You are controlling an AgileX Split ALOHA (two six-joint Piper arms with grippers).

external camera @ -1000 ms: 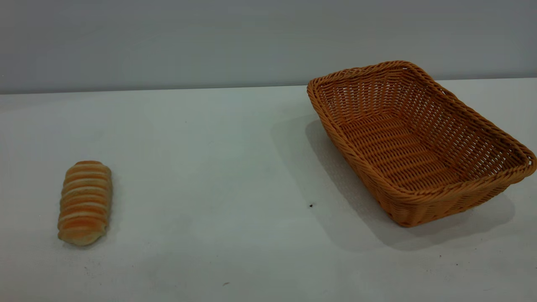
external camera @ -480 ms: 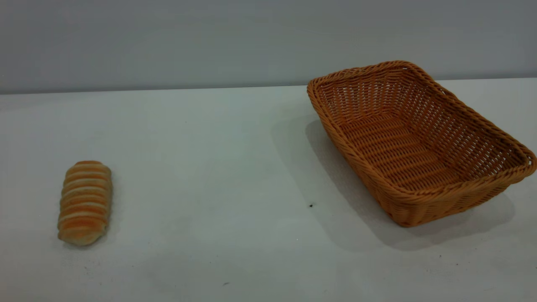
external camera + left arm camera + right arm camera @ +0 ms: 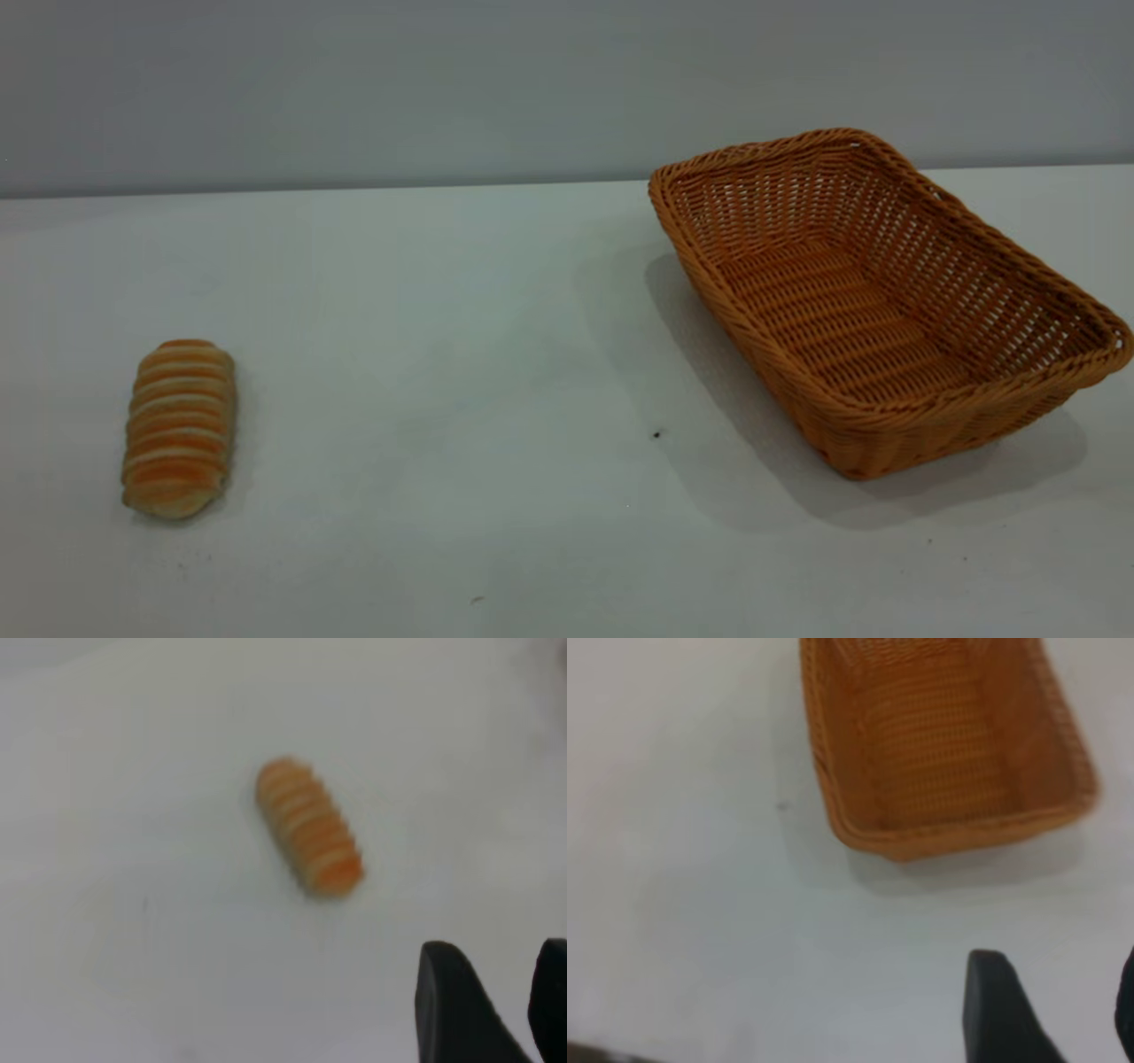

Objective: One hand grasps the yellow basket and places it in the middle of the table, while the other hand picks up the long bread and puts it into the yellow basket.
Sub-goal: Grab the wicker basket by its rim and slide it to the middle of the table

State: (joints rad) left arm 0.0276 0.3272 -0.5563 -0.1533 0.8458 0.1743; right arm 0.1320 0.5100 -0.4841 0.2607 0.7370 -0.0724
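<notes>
The long bread (image 3: 179,428) lies on the white table (image 3: 443,354) at the left, ends pointing near and far. It also shows in the left wrist view (image 3: 310,826), alone on the table. The yellow basket (image 3: 877,292) stands empty at the right, turned at an angle. It also shows in the right wrist view (image 3: 943,740). My left gripper (image 3: 496,961) is open and empty, held above the table, apart from the bread. My right gripper (image 3: 1059,970) is open and empty, above bare table short of the basket. Neither gripper shows in the exterior view.
A grey wall runs behind the table's far edge. A few small dark specks (image 3: 656,434) mark the tabletop. A wide stretch of bare table lies between the bread and the basket.
</notes>
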